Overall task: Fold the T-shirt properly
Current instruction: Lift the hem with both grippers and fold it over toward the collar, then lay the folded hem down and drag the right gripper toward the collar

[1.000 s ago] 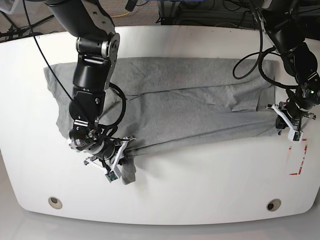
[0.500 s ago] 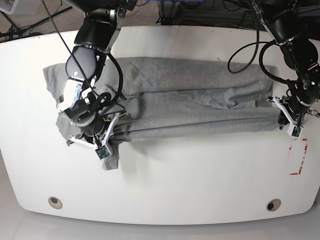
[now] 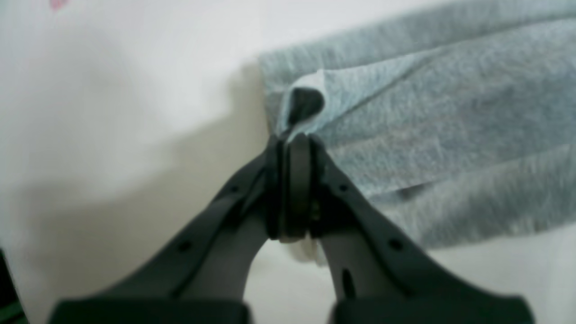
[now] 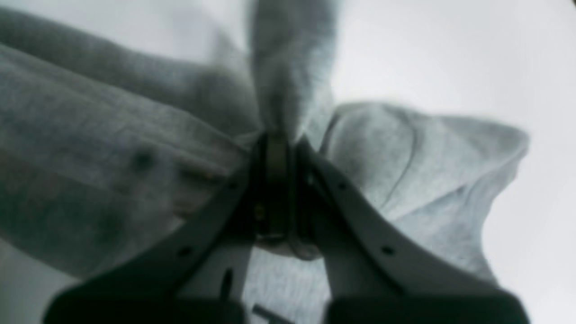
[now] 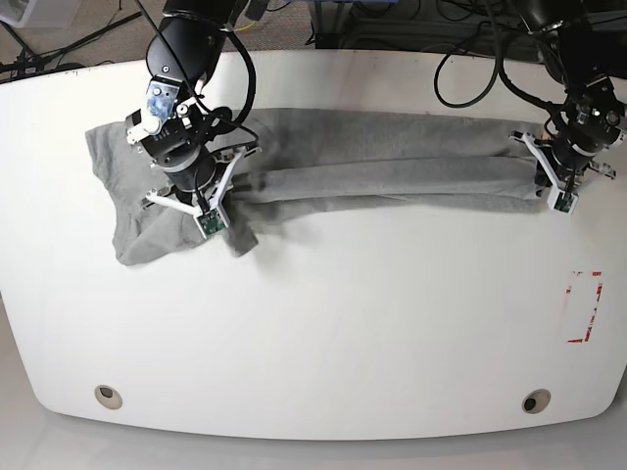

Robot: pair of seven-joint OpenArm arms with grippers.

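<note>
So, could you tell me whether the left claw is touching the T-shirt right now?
Touching. The left wrist view shows the left claw shut, with a fold of the T-shirt pinched between its tips at the cloth's edge.

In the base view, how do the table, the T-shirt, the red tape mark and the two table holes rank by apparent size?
1. Table
2. T-shirt
3. Red tape mark
4. Two table holes, which look alike, so they share last place.
</note>
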